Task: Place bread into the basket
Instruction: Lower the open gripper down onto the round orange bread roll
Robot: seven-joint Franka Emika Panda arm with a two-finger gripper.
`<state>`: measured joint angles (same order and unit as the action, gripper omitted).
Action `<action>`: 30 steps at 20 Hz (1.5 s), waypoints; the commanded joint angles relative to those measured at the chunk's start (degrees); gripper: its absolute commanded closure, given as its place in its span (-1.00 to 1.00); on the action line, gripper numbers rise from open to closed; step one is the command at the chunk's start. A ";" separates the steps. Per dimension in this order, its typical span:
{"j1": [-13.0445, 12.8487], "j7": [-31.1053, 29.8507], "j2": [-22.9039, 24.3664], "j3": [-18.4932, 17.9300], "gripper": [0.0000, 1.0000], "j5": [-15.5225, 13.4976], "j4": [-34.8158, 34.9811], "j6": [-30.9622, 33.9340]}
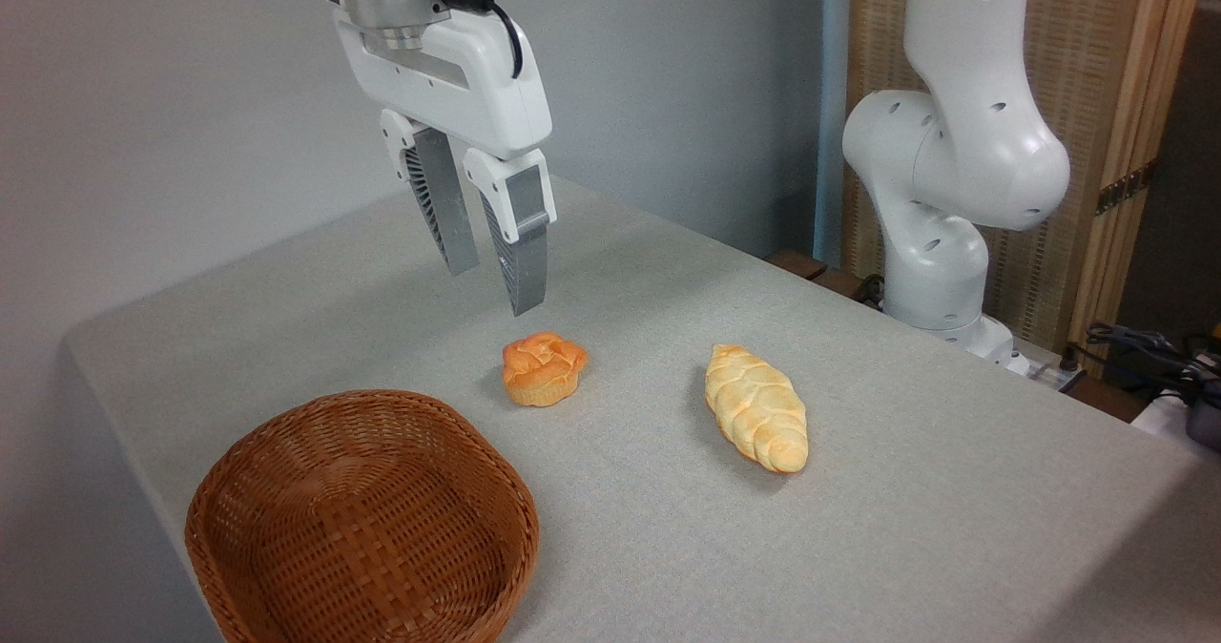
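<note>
Just below the gripper [496, 290], and a little toward the camera from its fingertips, the bread [544, 367] is sitting on the grey tablecloth [906, 490], untouched. The gripper is hanging in the air with its two fingers parted by a wide gap and nothing between them; that gap is wider than the bun, so I judge it is not needing to widen before descending. Nothing of the task is showing as done: the basket [238, 490] is lying empty, well below and to the left of the gripper, near the table's front edge. Grasping, lifting, carrying and releasing are all remaining.

The bread is standing upright, its knotted, swirled top facing up and its paler base resting on the cloth. Being roughly round, it is offering no clear long axis. A braided loaf [756, 406] is lying to the gripper's lower right, well apart from the bun.
</note>
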<state>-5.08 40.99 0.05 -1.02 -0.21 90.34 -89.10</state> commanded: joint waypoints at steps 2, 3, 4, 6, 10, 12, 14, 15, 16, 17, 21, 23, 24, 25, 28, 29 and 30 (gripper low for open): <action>-0.20 0.67 1.18 -0.30 -1.00 -1.02 1.77 -0.81; -0.28 0.67 1.18 -0.39 -1.00 -1.02 1.77 -0.81; -0.29 0.67 1.18 -0.39 -1.00 -1.02 1.77 -0.81; -0.28 0.67 1.18 -0.30 -1.00 -1.02 1.77 -0.81; -0.55 0.68 3.54 1.18 -1.00 -1.20 6.58 -2.64; -0.81 0.68 6.26 2.86 -1.00 -1.98 12.72 -7.29; -2.12 0.67 8.90 3.21 -1.00 -1.99 18.18 -11.69; -2.83 0.67 9.35 3.21 -1.00 -1.99 20.12 -13.02; -4.14 0.59 9.27 3.21 -1.00 -1.99 21.35 -13.29; -5.20 0.50 9.27 3.30 -1.00 -2.08 22.50 -13.55; -6.96 0.59 9.18 3.82 -1.00 -3.57 26.19 -14.43; -6.97 0.59 8.74 6.02 -1.00 -3.57 29.08 -17.58; -6.97 0.67 8.56 6.89 -1.00 -3.57 31.27 -20.82; -6.97 0.67 8.48 7.95 -1.00 -3.57 33.38 -24.16; -6.97 1.02 8.48 8.66 -1.00 -3.48 35.95 -26.65; -6.97 1.20 8.39 8.66 -1.00 -3.40 36.48 -27.09; -6.97 1.20 8.13 8.84 -1.00 -3.40 36.74 -27.27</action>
<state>-12.23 40.98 7.40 7.70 -2.90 124.68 -114.30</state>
